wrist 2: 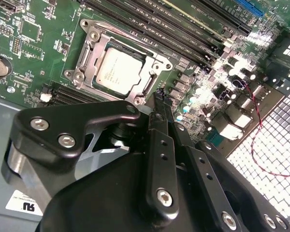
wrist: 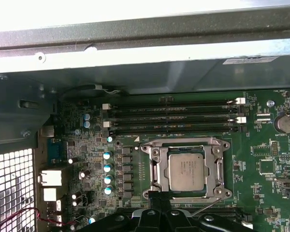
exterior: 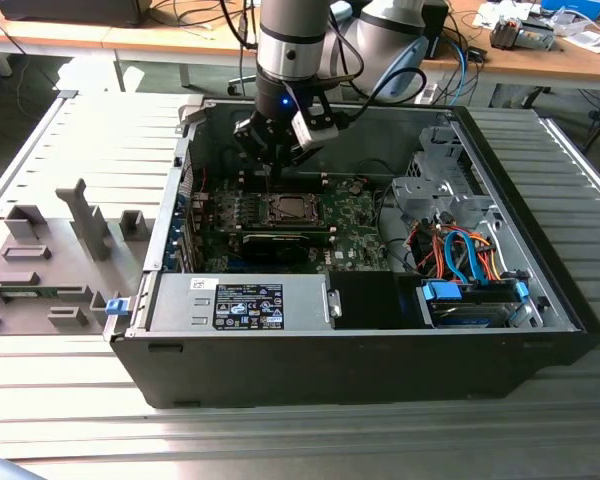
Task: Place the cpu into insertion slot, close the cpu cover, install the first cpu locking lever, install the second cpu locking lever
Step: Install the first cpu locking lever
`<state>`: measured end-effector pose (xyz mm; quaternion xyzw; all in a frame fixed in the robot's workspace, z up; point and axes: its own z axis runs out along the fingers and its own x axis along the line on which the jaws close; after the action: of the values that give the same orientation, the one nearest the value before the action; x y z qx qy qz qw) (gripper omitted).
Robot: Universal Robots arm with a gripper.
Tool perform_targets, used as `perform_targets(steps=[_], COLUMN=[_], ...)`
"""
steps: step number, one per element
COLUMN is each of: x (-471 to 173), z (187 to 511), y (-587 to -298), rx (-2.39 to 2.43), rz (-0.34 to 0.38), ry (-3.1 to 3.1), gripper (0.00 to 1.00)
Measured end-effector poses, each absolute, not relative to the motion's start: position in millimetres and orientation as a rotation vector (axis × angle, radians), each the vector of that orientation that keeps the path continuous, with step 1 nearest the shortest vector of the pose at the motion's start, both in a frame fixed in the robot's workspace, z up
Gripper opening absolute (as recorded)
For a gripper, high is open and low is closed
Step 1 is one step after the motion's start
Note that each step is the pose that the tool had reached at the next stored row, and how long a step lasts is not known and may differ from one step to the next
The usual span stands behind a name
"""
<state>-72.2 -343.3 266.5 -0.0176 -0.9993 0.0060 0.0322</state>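
Note:
The cpu (wrist 2: 118, 71) lies flat in the insertion slot (wrist 2: 80, 75) on the green board, silver top up. The cpu cover (wrist 2: 152, 58) is down around it as a silver frame. My gripper (wrist 2: 158, 96) has its black fingers pressed together, and the tips sit just off one corner of the socket, holding nothing I can see. In the first wrist view the cpu (wrist: 186, 169) sits inside the cover (wrist: 182, 146), and a thin metal rod (wrist: 208, 205) slants beside the gripper (wrist: 158, 197). In the exterior view the gripper (exterior: 270, 168) hangs just above the socket (exterior: 290, 208).
The open black computer case (exterior: 340, 350) lies on a slatted metal table (exterior: 70, 400). Memory slots (wrist: 174, 118) run beside the socket. A drive cage with orange and blue cables (exterior: 460, 250) fills the exterior view's right. Grey plastic fixtures (exterior: 50, 260) stand on the exterior view's left.

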Motion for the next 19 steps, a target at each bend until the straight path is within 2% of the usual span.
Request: perform_targets(steps=[8, 13, 19], x=[-72.6, -73.0, -76.1], z=[266.2, 266.2, 266.2], y=[-343.0, -343.0, -342.6], rx=[-0.054, -0.037, 0.016], rz=[0.016, -0.058, -0.059], ry=[-3.077, -3.076, -3.075], gripper=[0.11, 0.11, 0.11])
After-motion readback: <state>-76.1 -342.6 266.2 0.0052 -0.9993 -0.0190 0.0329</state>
